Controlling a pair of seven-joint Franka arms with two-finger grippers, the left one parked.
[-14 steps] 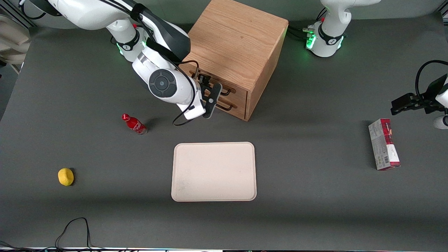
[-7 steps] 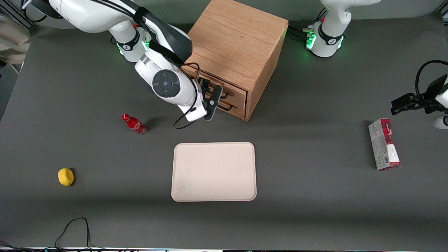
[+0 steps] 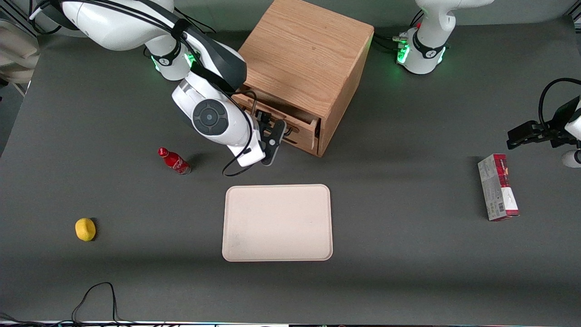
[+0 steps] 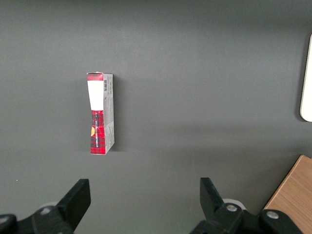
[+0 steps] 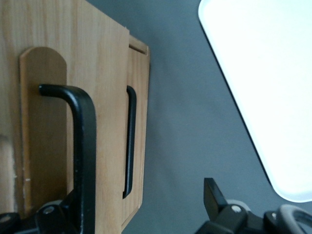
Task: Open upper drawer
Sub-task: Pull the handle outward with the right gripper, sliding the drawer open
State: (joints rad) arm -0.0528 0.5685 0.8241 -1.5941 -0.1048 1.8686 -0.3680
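The oak cabinet (image 3: 308,50) stands between the arm bases. Its upper drawer (image 3: 299,129) sticks out a little from the cabinet face and covers most of the lower drawer. My right gripper (image 3: 273,134) is in front of the drawer at its black handle. In the right wrist view the upper drawer front (image 5: 97,97) stands proud of the lower drawer front (image 5: 139,122). The gripper (image 5: 141,200) is open. The upper handle (image 5: 85,146) lies between the jaws, close against one of them; the other finger (image 5: 212,192) is far off it. The lower handle (image 5: 130,141) is free.
A cream tray (image 3: 277,222) lies nearer the front camera than the cabinet. A red bottle (image 3: 174,161) lies beside my arm, and a yellow lemon (image 3: 85,229) is nearer the camera. A red box (image 3: 497,186) lies toward the parked arm's end.
The gripper has moved away from the cabinet with the handle hooked, and the upper drawer has slid out from flush to slightly open.
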